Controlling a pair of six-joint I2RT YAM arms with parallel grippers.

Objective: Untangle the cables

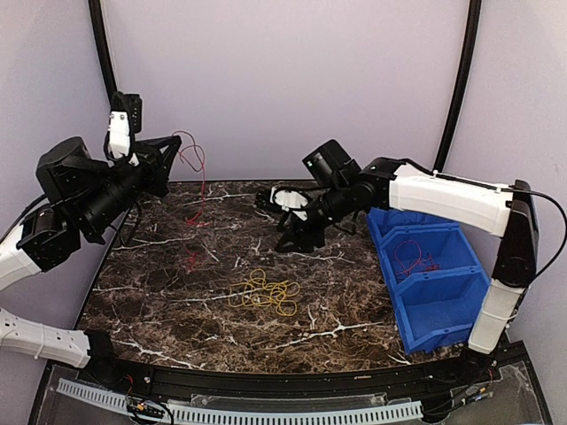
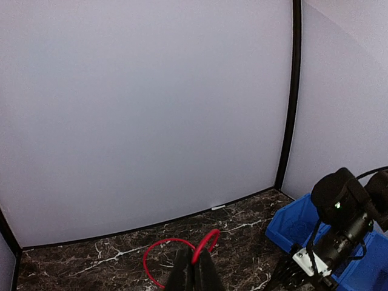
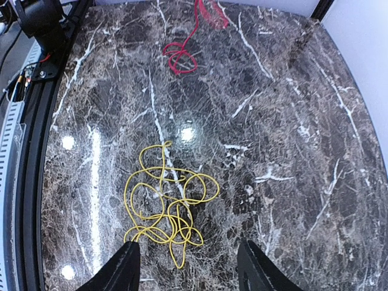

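Fingers [image 2: 180, 276] of the left gripper [image 2: 194, 268] are clenched on one red cable [image 2: 210, 235], raised at ten o'clock in the top view. The cable's loose end hangs in the air above the marble table [image 1: 354, 310]. Right gripper [image 3: 189, 267] hangs with its fingers spread apart, holding nothing, directly above one yellow cable [image 3: 163, 203] tangled in loops near the table's centre. At four o'clock sit three blue bins [image 1: 438, 305]; the middle one holds a second red cable [image 1: 409, 255].
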